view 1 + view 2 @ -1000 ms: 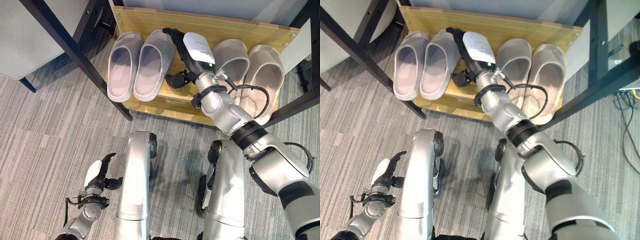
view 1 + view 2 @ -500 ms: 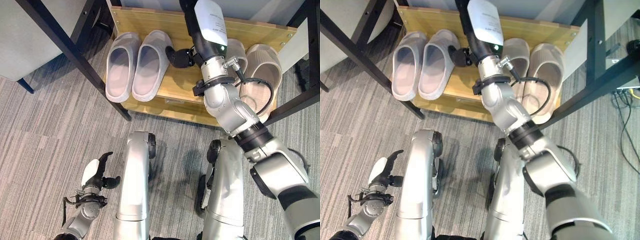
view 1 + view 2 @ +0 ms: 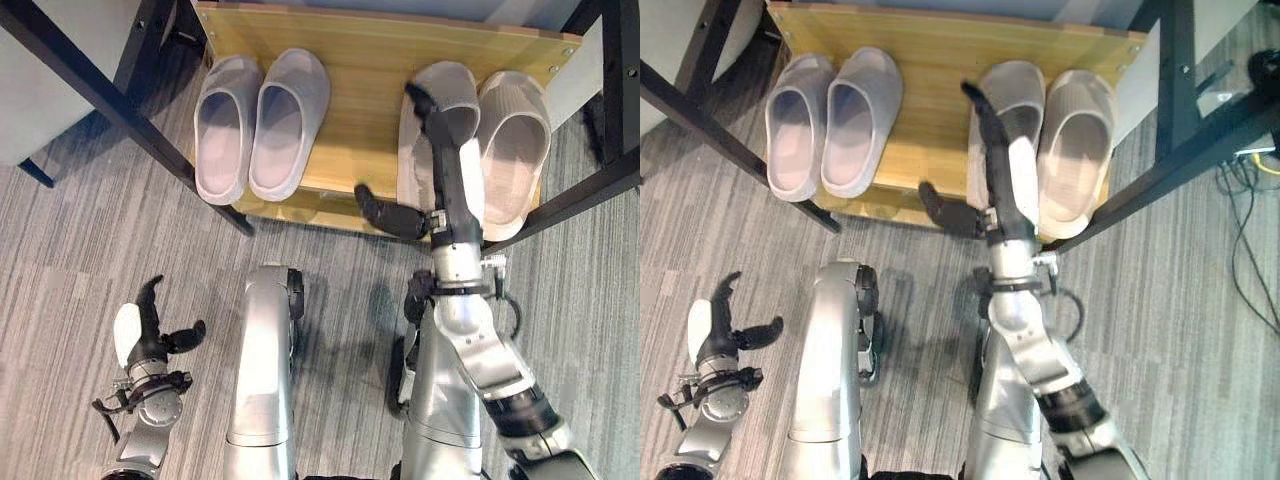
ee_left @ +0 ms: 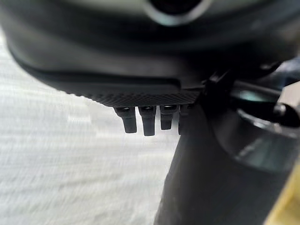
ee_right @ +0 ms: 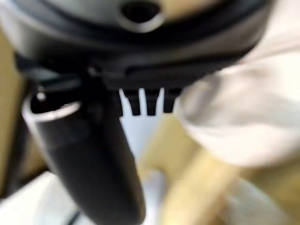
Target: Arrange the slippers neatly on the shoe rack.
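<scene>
Two pairs of slippers stand on the wooden shelf (image 3: 370,100) of the shoe rack. A grey-lilac pair (image 3: 222,130) sits side by side at the left, toes to the back. A beige pair sits at the right: the inner slipper (image 3: 452,85) and the outer slipper (image 3: 515,135). My right hand (image 3: 450,190) is open over the inner beige slipper, fingers straight and pointing to the back, thumb out to the left above the shelf's front edge. Whether it touches the slipper I cannot tell. My left hand (image 3: 140,335) hangs open over the carpet at the lower left, holding nothing.
Black frame bars slant across the rack's left side (image 3: 100,90) and right side (image 3: 590,190). Grey striped carpet (image 3: 80,240) lies in front of the rack. A bare stretch of wood separates the two pairs.
My right hand has drawn back from the rear of the shelf toward its front and now lies over the inner beige slipper. The camera has shifted. The left hand stays low.
</scene>
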{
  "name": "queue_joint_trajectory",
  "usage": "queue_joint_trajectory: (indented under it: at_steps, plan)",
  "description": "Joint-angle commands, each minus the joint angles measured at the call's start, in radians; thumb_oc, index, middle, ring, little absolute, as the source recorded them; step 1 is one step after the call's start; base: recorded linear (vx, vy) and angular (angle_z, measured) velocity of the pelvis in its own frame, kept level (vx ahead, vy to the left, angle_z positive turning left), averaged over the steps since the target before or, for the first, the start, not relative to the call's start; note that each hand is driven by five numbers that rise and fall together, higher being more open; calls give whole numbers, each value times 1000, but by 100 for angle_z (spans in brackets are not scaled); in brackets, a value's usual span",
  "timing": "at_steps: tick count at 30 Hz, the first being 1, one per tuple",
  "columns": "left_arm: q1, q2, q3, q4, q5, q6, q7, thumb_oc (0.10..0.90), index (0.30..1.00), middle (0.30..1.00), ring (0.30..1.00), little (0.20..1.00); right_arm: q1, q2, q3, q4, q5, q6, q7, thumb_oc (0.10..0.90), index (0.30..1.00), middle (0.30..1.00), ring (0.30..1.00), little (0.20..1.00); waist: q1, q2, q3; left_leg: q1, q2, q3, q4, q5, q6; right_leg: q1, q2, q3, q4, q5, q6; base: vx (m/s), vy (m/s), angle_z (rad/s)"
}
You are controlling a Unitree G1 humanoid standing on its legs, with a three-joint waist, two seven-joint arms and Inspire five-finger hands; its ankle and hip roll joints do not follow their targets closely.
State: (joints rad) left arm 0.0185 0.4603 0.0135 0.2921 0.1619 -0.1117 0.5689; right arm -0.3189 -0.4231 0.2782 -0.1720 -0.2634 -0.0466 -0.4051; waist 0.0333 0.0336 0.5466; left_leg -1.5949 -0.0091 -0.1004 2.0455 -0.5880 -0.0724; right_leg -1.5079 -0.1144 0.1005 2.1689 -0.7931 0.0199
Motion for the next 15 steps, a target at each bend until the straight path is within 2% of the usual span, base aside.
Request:
queue_joint_trajectory:
  at_steps: [1, 2, 3, 4, 6, 7, 8, 9, 10, 12, 15]
  plan:
    - [16, 73, -27, -75, 108, -88, 94, 800, 900, 900, 900, 900, 29, -17, -18, -251, -72, -197, 2, 800, 900, 900, 900, 900, 34, -7, -176, 71, -16, -40, -173, 2, 38, 21, -46, 34, -238, 149, -26, 65, 124, 23]
    - [14, 86, -81, -71, 154, -105, 85, 800, 900, 900, 900, 900, 127, -65, 17, -286, -81, -241, 41, 800, 900, 900, 900, 900, 24, -13, -206, 142, -2, -42, -268, 28, 40, 82, -75, 14, -339, 166, -17, 96, 127, 26]
    - [18, 84, -118, -67, 167, -112, 74, 800, 900, 900, 900, 900, 177, -87, 46, -277, -76, -258, 73, 800, 900, 900, 900, 900, 19, -12, -220, 202, 8, -42, -334, 45, 41, 142, -91, -3, -406, 178, -14, 52, 97, 31]
    - [18, 84, -119, -66, 167, -112, 75, 800, 900, 900, 900, 900, 178, -88, 45, -278, -76, -258, 73, 800, 900, 900, 900, 900, 18, -10, -218, 206, 6, -43, -341, 53, 41, 146, -93, -5, -413, 185, -15, 21, 88, 28]
    - [-9, 64, -194, 21, 158, -132, 58, 800, 900, 900, 900, 900, 226, -137, 109, -244, -96, -277, 107, 800, 900, 900, 900, 900, 5, -15, -234, 321, 31, -40, -461, 85, 42, 253, -119, -31, -543, 213, -7, 36, 93, 4]
    - [-31, 63, -247, 69, 169, -128, 25, 800, 900, 900, 900, 900, 243, -158, 158, -165, -88, -273, 159, 800, 900, 900, 900, 900, -3, -22, -250, 415, 48, -35, -561, 103, 41, 347, -135, -50, -657, 231, 0, 38, 71, -15]
    - [-32, 63, -248, 72, 168, -129, 25, 800, 900, 900, 900, 900, 240, -157, 160, -161, -88, -275, 158, 800, 900, 900, 900, 900, -4, -21, -245, 426, 48, -35, -571, 108, 42, 359, -135, -53, -668, 236, -1, 83, 84, -12]
    - [-44, 49, -281, 119, 156, -123, -18, 800, 900, 900, 900, 900, 265, -124, 186, -56, -14, -255, 209, 800, 900, 900, 900, 900, -19, -28, -258, 528, 61, -23, -672, 129, 42, 458, -138, -76, -782, 259, 8, 47, 42, -9]
    - [-46, 50, -282, 123, 155, -125, -17, 800, 900, 900, 900, 900, 263, -123, 186, -53, -12, -256, 210, 800, 900, 900, 900, 900, -19, -27, -253, 538, 62, -24, -682, 134, 42, 470, -138, -78, -793, 264, 7, 86, 64, -9]
    - [-68, 26, -324, 180, 145, -125, -67, 800, 900, 900, 900, 900, 295, -73, 187, 81, 90, -235, 244, 800, 900, 900, 900, 900, -33, -31, -271, 646, 67, -8, -789, 149, 42, 574, -129, -98, -905, 289, 18, 98, 61, -8]
    - [-87, 2, -377, 260, 158, -122, -136, 800, 900, 900, 900, 900, 305, -7, 176, 283, 146, -211, 251, 800, 900, 900, 900, 900, -47, -34, -291, 793, 68, 16, -939, 198, 42, 715, -124, -131, -1073, 361, 26, 30, 60, -18]
